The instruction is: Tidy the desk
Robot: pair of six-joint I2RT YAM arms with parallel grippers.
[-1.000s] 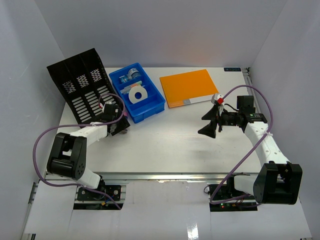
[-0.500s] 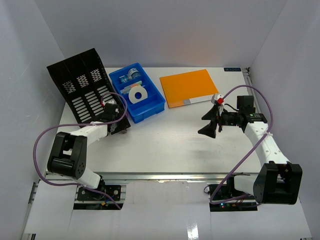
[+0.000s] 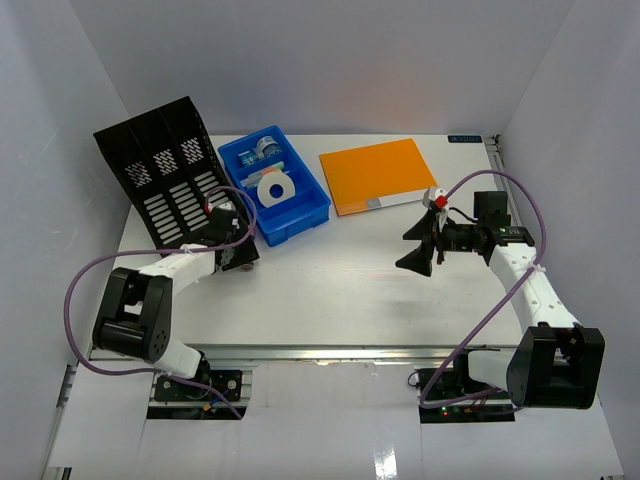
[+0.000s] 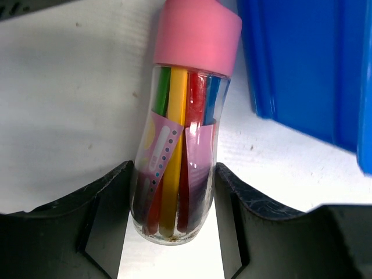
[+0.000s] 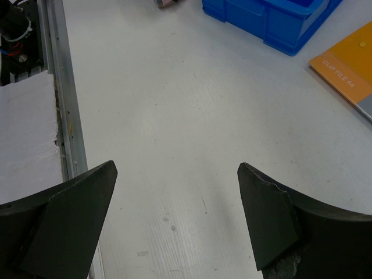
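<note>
The desk (image 3: 330,290) is a white tabletop with a metal rail (image 3: 330,352) along its front. My left gripper (image 3: 238,248) sits low at the left, between the black file rack (image 3: 165,175) and the blue tray (image 3: 300,215). In the left wrist view it (image 4: 172,174) is shut on a clear tube of coloured pens (image 4: 180,145) with a pink cap, which lies on the desk beside the tray's wall (image 4: 302,64). My right gripper (image 3: 410,250) is open and empty above the desk's right-middle, as the right wrist view (image 5: 177,174) shows.
An orange clip file (image 3: 378,173) lies flat at the back, right of the tray. The tray holds a white tape roll (image 3: 273,187) and small items. The right wrist view shows the tray (image 5: 273,17), the file's corner (image 5: 349,64) and the front rail (image 5: 58,87).
</note>
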